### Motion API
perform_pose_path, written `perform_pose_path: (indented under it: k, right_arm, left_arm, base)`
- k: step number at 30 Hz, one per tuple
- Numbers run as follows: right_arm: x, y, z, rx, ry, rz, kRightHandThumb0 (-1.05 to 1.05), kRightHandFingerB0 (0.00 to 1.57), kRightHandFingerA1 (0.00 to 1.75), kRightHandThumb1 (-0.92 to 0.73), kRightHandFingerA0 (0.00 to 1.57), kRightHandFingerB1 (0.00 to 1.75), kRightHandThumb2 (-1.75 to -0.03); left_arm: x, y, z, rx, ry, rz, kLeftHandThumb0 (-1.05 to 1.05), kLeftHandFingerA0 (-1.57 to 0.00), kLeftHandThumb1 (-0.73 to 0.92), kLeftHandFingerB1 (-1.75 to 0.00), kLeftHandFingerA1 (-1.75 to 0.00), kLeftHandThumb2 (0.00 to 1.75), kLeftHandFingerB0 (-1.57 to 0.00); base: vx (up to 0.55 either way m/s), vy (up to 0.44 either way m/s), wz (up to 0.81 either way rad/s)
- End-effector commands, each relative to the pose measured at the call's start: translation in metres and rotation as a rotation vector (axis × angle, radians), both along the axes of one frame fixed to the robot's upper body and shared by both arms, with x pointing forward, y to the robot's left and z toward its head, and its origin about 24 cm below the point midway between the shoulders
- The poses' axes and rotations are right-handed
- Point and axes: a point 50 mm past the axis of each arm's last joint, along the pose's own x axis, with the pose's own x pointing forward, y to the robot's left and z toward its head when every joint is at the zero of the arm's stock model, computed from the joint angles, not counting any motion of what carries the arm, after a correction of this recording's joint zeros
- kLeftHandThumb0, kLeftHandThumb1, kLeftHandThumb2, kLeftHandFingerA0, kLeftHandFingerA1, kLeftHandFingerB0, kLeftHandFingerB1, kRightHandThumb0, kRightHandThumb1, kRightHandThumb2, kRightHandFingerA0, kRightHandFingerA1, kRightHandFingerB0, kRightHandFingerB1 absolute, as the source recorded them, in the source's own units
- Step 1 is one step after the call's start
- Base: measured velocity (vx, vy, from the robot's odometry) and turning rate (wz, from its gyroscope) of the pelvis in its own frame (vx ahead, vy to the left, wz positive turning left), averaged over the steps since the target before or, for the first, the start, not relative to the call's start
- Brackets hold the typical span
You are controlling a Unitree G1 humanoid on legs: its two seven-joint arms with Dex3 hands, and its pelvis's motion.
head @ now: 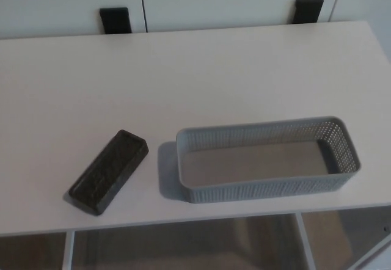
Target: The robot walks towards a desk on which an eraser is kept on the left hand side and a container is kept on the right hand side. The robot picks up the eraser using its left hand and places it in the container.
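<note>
A black rectangular eraser lies flat and at a slant on the white desk, near its front edge on the left. To its right stands a grey perforated container, long and shallow, with nothing inside it. A narrow gap of desk separates the two. Neither of my hands shows in the head view.
The desk's front edge runs just below the eraser and container, with floor visible beneath. Two black brackets sit against the pale wall panels behind the desk.
</note>
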Motion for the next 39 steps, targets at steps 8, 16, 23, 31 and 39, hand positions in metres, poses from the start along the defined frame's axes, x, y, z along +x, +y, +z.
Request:
perform_pose_path:
  k: [8, 16, 23, 31, 39]
  right_arm:
    - [0.011, -0.009, 0.005, -0.042, -0.019, 0.023, -0.54, 0.31, 0.47, -0.47, 0.46, 0.35, -0.55]
    - [0.013, -0.008, 0.005, -0.047, -0.025, 0.047, -0.57, 0.33, 0.5, -0.47, 0.47, 0.37, -0.55]
    - [0.017, -0.005, 0.004, -0.033, -0.039, 0.074, -0.56, 0.3, 0.49, -0.49, 0.44, 0.36, -0.55]
    - [0.024, -0.005, 0.004, -0.03, -0.037, 0.07, -0.57, 0.3, 0.47, -0.47, 0.39, 0.34, -0.55]
    - [0.029, -0.003, 0.003, -0.028, -0.036, 0.072, -0.61, 0.25, 0.54, -0.39, 0.41, 0.44, -0.73]
  left_arm:
    - [-0.009, -0.069, 0.258, -0.597, -0.417, -0.916, -0.73, -0.4, 0.43, -0.47, -0.58, 0.87, -0.23]
    - [0.014, -0.075, 0.309, -0.766, -0.879, -0.753, -0.58, -0.46, 0.4, -0.56, -0.67, 0.53, -0.32]
    - [0.034, -0.078, 0.328, -0.829, -1.071, -0.654, -0.34, -0.49, 0.26, -0.59, -0.67, 0.63, -0.39]
    - [0.062, -0.078, 0.318, -0.488, -1.244, -0.448, -0.36, -0.64, 0.28, -0.67, -0.75, 0.73, -0.53]
    - [0.101, -0.07, 0.278, 0.012, -1.063, -0.42, -0.29, -0.49, 0.41, -0.41, -0.49, 0.52, -0.46]
  base:
    - [0.0, 0.0, 0.0]
    - [0.0, 0.0, 0.0]
    - [0.0, 0.0, 0.0]
    - [0.0, 0.0, 0.0]
    - [0.0, 0.0, 0.0]
